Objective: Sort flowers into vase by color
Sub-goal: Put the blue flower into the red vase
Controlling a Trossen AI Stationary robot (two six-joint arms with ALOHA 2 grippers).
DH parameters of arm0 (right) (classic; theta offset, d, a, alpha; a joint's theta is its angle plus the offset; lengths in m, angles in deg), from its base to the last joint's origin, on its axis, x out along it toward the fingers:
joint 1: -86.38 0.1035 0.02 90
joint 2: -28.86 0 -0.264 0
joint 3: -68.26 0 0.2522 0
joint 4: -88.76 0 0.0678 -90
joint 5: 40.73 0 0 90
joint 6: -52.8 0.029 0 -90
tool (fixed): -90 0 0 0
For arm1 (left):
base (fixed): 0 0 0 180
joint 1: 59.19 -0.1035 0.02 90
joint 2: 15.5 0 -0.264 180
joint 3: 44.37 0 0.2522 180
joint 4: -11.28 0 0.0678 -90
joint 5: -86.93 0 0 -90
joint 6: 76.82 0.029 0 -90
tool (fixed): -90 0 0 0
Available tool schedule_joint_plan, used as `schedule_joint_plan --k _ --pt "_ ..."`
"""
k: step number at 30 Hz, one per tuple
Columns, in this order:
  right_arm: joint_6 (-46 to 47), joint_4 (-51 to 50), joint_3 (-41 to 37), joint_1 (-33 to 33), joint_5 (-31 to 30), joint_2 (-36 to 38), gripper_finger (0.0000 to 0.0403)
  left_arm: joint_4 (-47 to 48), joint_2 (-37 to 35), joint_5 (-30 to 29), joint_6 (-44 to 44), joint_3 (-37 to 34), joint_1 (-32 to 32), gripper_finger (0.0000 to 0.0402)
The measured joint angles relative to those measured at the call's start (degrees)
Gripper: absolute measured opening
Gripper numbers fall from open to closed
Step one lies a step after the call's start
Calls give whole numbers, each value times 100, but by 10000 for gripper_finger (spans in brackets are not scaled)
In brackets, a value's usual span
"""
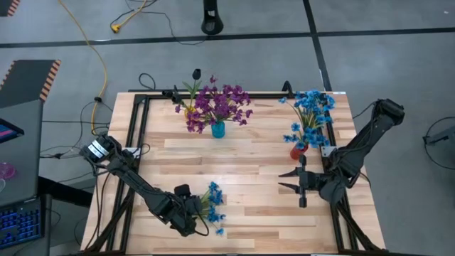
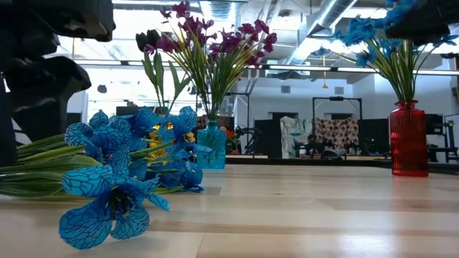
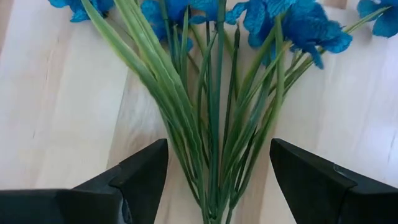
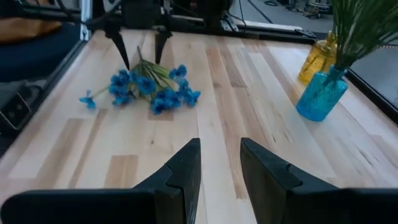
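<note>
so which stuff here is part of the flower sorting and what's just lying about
Part of the job:
- loose blue flowers, between the open left end effector fingers
- red vase with blue flowers
- blue vase with purple flowers
- yellow vase

Just lying about:
- yellow cable on the floor
- keyboard

Bright, even light falls on the counter point(image 1: 242, 206). Shadows are soft. In the low view, the nearest blue flowers point(image 2: 107, 204) look sharp.
</note>
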Motion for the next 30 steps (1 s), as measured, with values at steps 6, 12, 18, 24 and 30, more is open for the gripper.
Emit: schedule_joint_plan --k 6,12,18,24,30 --pt "0 2 279 173 381 4 139 -17 79 -40 0 0 -54 270" --pt "19 -4 319 546 401 -7 139 -78 339 98 -106 -6 -122 270" --pt "197 39 319 776 545 -9 139 -188 352 7 -99 7 -212 268" --pt "197 45 319 831 550 -9 139 -179 358 28 -103 7 -251 222" --pt "197 45 319 810 550 -9 139 -369 372 1 -100 7 -297 149"
